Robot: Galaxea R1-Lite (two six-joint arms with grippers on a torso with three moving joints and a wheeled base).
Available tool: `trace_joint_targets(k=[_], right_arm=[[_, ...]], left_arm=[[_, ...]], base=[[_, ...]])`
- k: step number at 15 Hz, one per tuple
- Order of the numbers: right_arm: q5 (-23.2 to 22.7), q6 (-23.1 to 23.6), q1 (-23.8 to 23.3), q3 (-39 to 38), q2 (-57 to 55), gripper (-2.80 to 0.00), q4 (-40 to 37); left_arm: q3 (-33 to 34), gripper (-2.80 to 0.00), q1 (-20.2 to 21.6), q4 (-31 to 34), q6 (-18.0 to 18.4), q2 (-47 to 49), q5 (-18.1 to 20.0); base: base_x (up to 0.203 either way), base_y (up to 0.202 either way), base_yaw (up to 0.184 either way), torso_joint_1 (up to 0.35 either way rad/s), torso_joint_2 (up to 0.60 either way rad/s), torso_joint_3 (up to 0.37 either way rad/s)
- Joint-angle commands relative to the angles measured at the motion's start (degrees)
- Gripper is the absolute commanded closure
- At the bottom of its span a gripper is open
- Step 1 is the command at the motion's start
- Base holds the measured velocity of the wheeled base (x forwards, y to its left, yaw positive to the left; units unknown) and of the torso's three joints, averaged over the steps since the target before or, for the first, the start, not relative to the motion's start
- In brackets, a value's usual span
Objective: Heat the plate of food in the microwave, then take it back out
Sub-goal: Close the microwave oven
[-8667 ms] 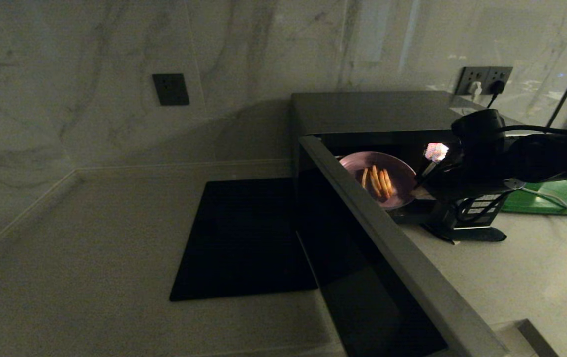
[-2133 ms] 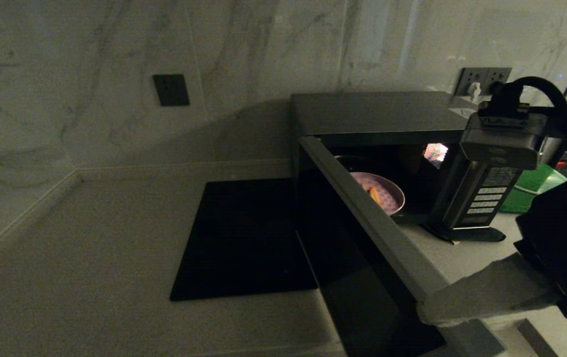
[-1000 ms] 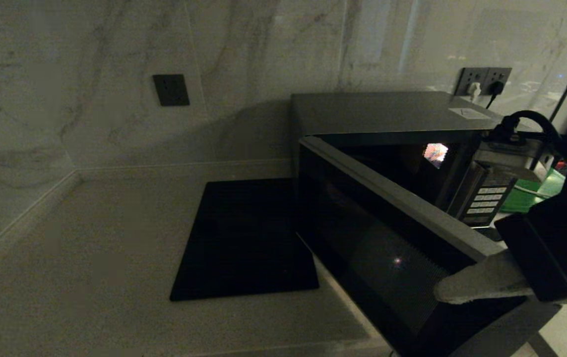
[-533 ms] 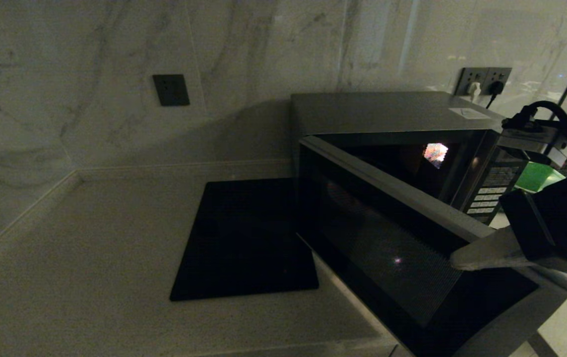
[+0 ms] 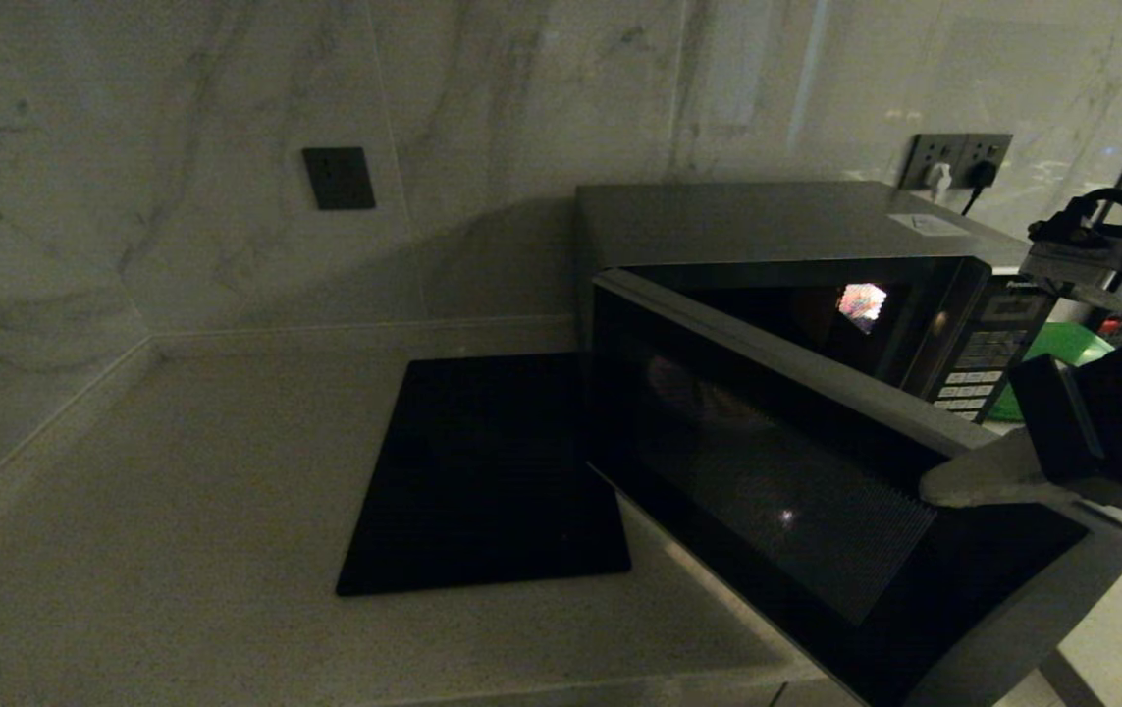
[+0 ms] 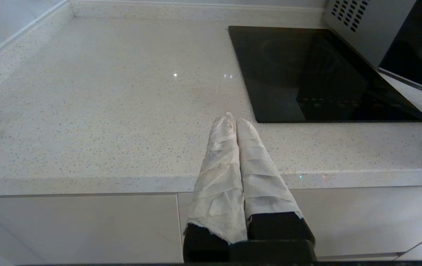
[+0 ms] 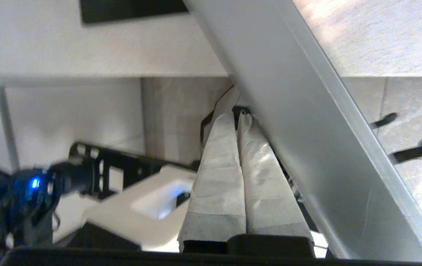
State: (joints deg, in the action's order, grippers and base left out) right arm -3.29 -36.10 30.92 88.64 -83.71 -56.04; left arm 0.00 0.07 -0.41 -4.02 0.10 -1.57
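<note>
The dark grey microwave (image 5: 767, 226) stands at the right of the counter, its glass door (image 5: 796, 491) swung partway toward shut. My right gripper (image 5: 929, 488) is shut and empty, its wrapped fingers (image 7: 238, 173) pressed flat against the door's silver outer edge (image 7: 306, 111). The plate of food is hidden behind the door. My left gripper (image 6: 232, 120) is shut and empty, parked over the counter's front edge, out of the head view.
A flat black glass square (image 5: 487, 471) lies on the counter left of the microwave, also in the left wrist view (image 6: 318, 74). A green board (image 5: 1056, 349) lies behind the button panel (image 5: 978, 378). Wall sockets (image 5: 958, 157) sit behind the microwave.
My right gripper has let go of the plate inside the microwave, come out, and pushed the door from wide open toward shut. The plate has gone out of sight behind the door.
</note>
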Motion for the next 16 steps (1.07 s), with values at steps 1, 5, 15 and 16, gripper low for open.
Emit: trace_joint_targets(k=[1, 5, 15, 16], right_arm=[[1.0, -0.1, -2.1, 0.0, 0.0, 0.0, -0.1], [2.8, -0.1, -5.4, -0.2, 0.4, 0.0, -0.2], [7.4, 0.8, -12.1, -0.6, 0.7, 0.0, 0.4], [7.8, 0.8, -12.1, -1.1, 0.7, 0.0, 2.1]], left_arm=[[0.0, 0.0, 0.0, 0.0, 0.0, 0.0, -0.1], [0.0, 0.0, 0.0, 0.0, 0.0, 0.0, -0.1], [0.0, 0.0, 0.0, 0.0, 0.0, 0.0, -0.1], [0.0, 0.0, 0.0, 0.0, 0.0, 0.0, 0.0]], base=[[0.0, 0.0, 0.0, 0.0, 0.0, 0.0], [0.0, 0.0, 0.0, 0.0, 0.0, 0.0], [0.0, 0.0, 0.0, 0.0, 0.0, 0.0], [0.0, 0.0, 0.0, 0.0, 0.0, 0.0]])
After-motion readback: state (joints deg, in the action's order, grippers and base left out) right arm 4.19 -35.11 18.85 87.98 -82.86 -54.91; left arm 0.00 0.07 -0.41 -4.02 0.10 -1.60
